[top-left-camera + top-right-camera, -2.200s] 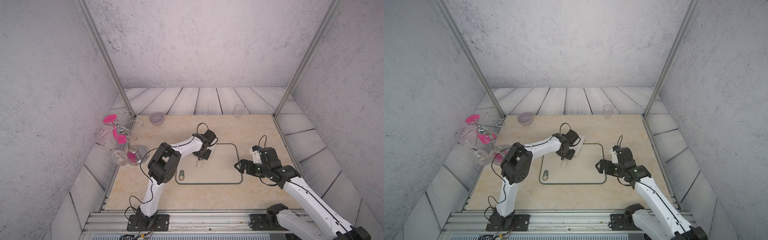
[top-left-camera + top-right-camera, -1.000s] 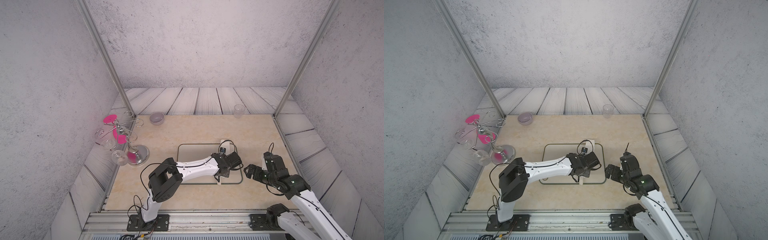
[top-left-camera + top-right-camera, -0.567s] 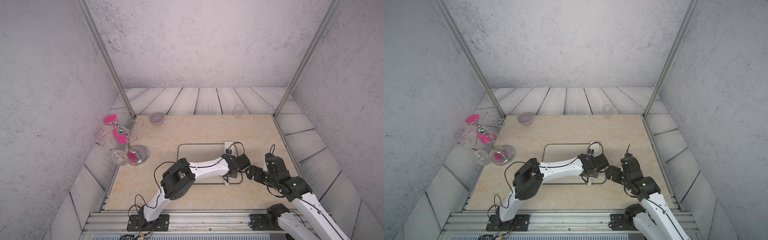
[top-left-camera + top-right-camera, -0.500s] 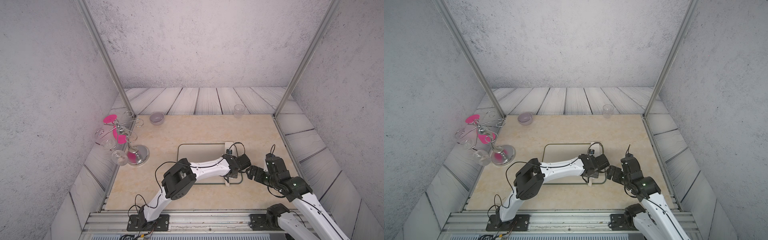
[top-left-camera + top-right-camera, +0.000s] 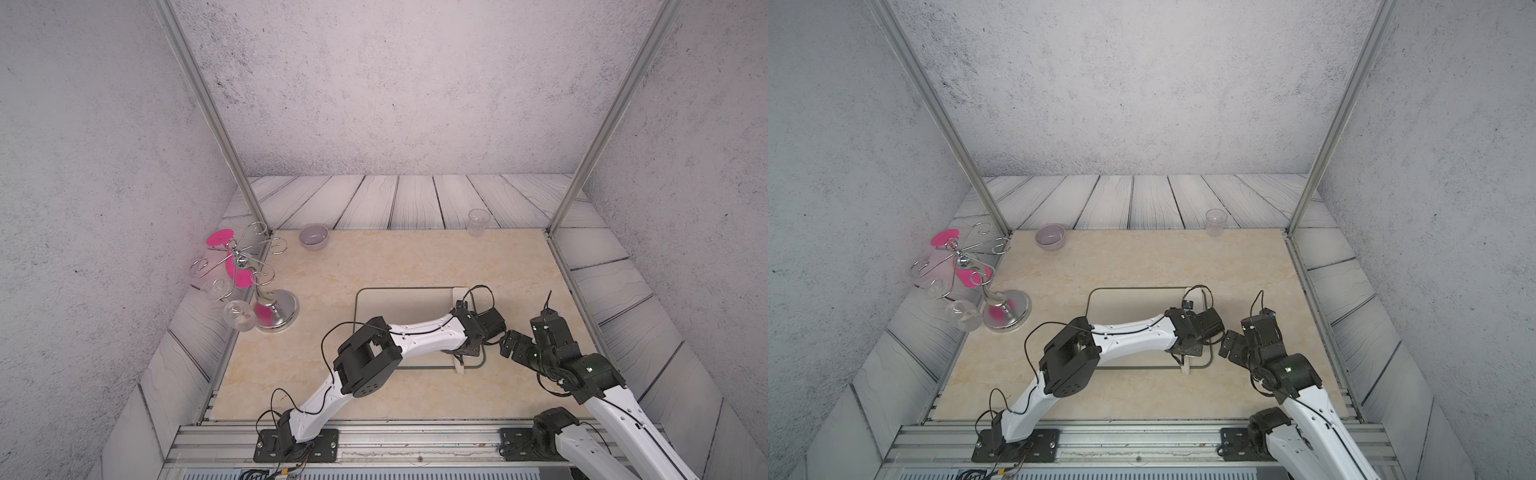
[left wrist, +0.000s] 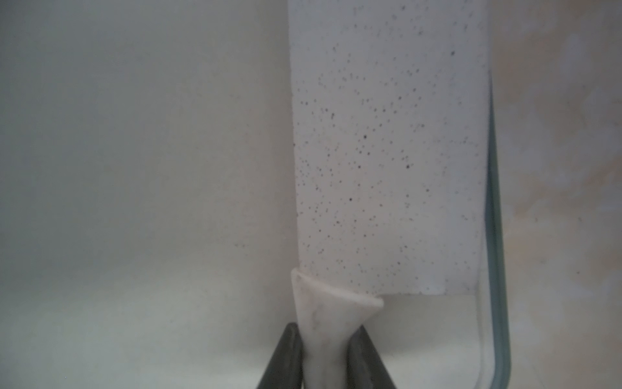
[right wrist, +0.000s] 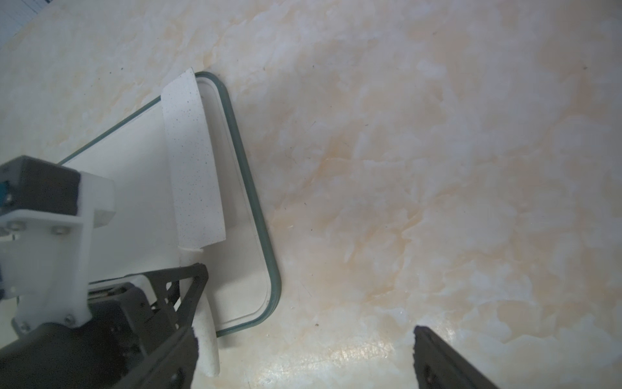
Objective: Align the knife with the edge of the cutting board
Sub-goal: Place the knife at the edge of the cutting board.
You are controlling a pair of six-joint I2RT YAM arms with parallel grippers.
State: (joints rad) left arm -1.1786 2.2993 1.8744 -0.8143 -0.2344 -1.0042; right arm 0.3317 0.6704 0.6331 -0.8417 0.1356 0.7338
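The beige cutting board (image 5: 399, 303) (image 5: 1129, 307) with a thin green rim (image 6: 494, 235) lies flat at mid-table. The cream, speckled knife (image 6: 387, 151) (image 7: 193, 161) lies on it, its blade running parallel to and just inside the board's right edge. Its handle end (image 5: 460, 368) (image 5: 1185, 368) sticks out past the near edge. My left gripper (image 6: 324, 357) (image 5: 463, 353) is shut on the knife's handle. My right gripper (image 7: 303, 360) (image 5: 513, 343) hovers open over the bare table just right of the board's near right corner, holding nothing.
A chrome stand with pink and clear glasses (image 5: 257, 291) occupies the left side. A small grey bowl (image 5: 313, 237) and a clear cup (image 5: 478, 222) sit along the back edge. Metal frame posts rise at the back corners.
My left arm swept the knife from the board's middle over to its right edge, then stayed almost still for the last half second. My right gripper drew back toward the near right.
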